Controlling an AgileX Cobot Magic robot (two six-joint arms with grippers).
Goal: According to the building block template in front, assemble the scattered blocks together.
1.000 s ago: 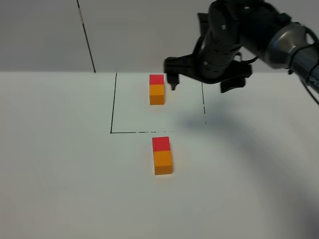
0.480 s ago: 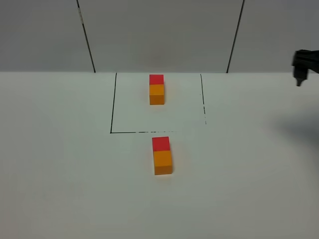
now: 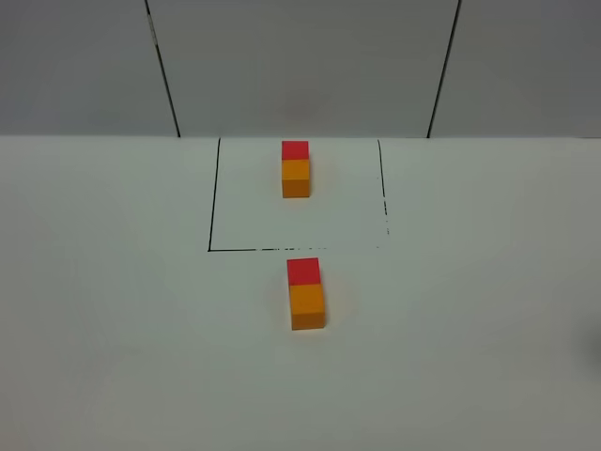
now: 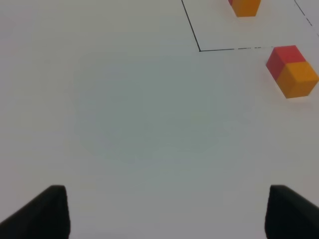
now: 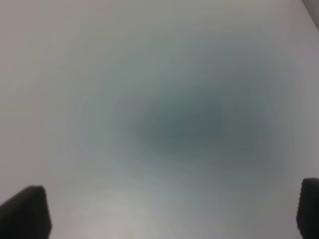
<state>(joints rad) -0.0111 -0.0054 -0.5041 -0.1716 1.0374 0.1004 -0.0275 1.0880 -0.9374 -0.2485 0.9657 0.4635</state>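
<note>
step in hand: judging from the layout, the joining is looking finished; the scattered blocks [image 3: 305, 293] are sitting pressed together on the white table [image 3: 113, 329], red behind orange, the same order as the building block template [image 3: 295, 168]
task's thing: the scattered blocks are lying just outside the near edge of the drawn black square [image 3: 212, 197], in line with the template, which is sitting inside it toward the far edge
left claw: the left gripper [image 4: 164, 211] is hanging wide apart over bare table, holding nothing, with the joined pair [image 4: 291, 70] well off to one side
right claw: the right gripper [image 5: 172, 211] is also standing spread wide and empty, over blurred bare table with a soft shadow
next move: probably only checking that the two faces are touching flush and squared with the template; if a gap is showing, a gentle nudge, not a fresh grasp
containers: none are showing; the drawn square is only framing the template, and nothing else is lying inside it
</note>
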